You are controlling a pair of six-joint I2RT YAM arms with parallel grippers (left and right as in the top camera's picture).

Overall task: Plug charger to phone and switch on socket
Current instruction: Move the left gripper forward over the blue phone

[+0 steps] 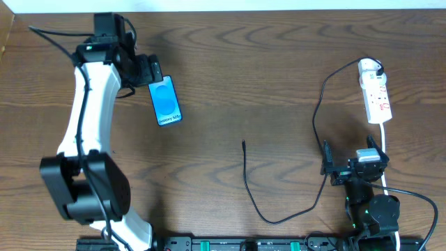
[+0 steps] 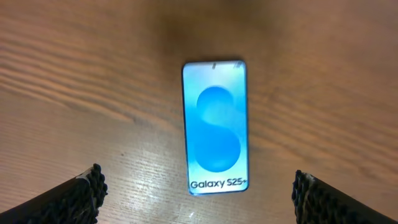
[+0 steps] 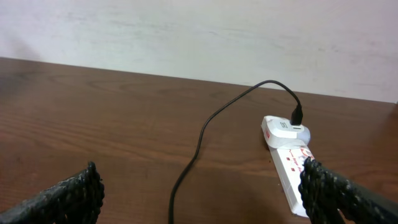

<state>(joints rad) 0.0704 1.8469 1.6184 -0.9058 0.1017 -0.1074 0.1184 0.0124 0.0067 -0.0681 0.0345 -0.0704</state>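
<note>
The phone [image 1: 165, 100] lies flat on the table at the upper left, its blue screen up and reading "Galaxy S25+" [image 2: 215, 127]. My left gripper [image 1: 153, 72] hovers over the phone's far end, open [image 2: 198, 185], with nothing between its fingers [image 2: 87, 190]. The charger's black cable [image 1: 245, 167] runs from a loose plug tip [image 1: 243, 143] at mid-table in a loop to its white adapter [image 1: 369, 67], which sits in the socket [image 1: 378, 97] at the right. My right gripper [image 1: 348, 153] stands open [image 3: 200, 180] short of the socket [image 3: 289, 177], with the cable [image 3: 205, 130] ahead of it.
The socket's white cord [image 1: 385, 150] runs down past my right arm toward the table's front edge. A pale wall [image 3: 199, 31] rises behind the table's far edge. A dark rail [image 1: 244, 244] lines the front edge between the arm bases.
</note>
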